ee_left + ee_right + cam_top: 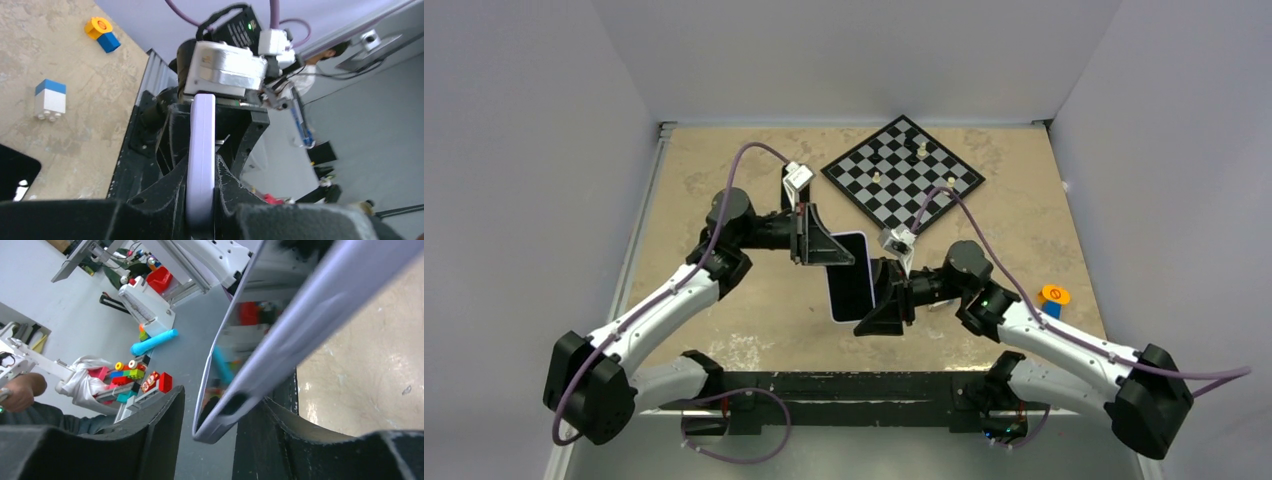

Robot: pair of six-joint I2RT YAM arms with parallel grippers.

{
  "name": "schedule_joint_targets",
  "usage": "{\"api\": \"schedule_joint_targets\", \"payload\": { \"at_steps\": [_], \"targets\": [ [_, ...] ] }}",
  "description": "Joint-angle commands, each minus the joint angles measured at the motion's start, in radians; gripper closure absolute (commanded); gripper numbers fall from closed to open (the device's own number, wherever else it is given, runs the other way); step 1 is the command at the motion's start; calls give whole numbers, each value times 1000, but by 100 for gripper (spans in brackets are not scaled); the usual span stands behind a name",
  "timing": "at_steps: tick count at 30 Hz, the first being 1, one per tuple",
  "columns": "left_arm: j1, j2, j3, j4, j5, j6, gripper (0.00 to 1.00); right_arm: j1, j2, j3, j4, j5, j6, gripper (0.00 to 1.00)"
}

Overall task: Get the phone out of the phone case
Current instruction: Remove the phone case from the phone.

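A phone (852,285) with a dark screen sits in a lavender case and is held in the air between both arms, above the middle of the table. My left gripper (824,248) is shut on the case's upper left edge; in the left wrist view the case edge (201,150) is pinched between the jaws of the left gripper (201,200). My right gripper (879,310) is at the phone's lower right corner. In the right wrist view the right gripper (210,435) is open around that corner: the case (320,310) lies against one finger, and a gap separates the screen (235,340) from the other.
A chessboard (904,170) with a few pieces lies at the back right. An orange and blue block (1054,297) lies at the right, also in the left wrist view (101,34). A white and blue block (50,97) sits on the table.
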Motion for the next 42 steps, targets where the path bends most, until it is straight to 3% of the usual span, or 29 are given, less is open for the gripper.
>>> {"api": "schedule_joint_targets", "payload": {
  "at_steps": [1,4,9,13,18,20,32,38,40,42],
  "targets": [
    [61,59,14,411,96,-402,100,2,-65,-15,70,-58,-10,47],
    [62,87,4,570,126,-518,100,1,-86,-41,114,-57,17,47],
    [62,74,21,538,159,-491,100,1,-74,-46,203,-83,74,49],
    [62,20,47,328,165,-336,100,0,-69,-29,182,-61,82,50],
    [62,-47,117,-140,103,17,100,0,-56,-18,219,-70,105,51],
    [62,-54,130,-200,90,64,100,0,-46,-10,225,-78,106,52],
    [71,-49,148,-234,58,133,100,-8,57,75,205,-25,82,61],
    [130,26,215,-212,83,142,100,-72,142,139,223,-104,64,69],
    [170,59,244,-199,93,135,100,-128,170,173,211,-120,66,65],
    [219,88,278,-188,84,121,100,-202,218,221,193,-121,79,54]
  ]
}}
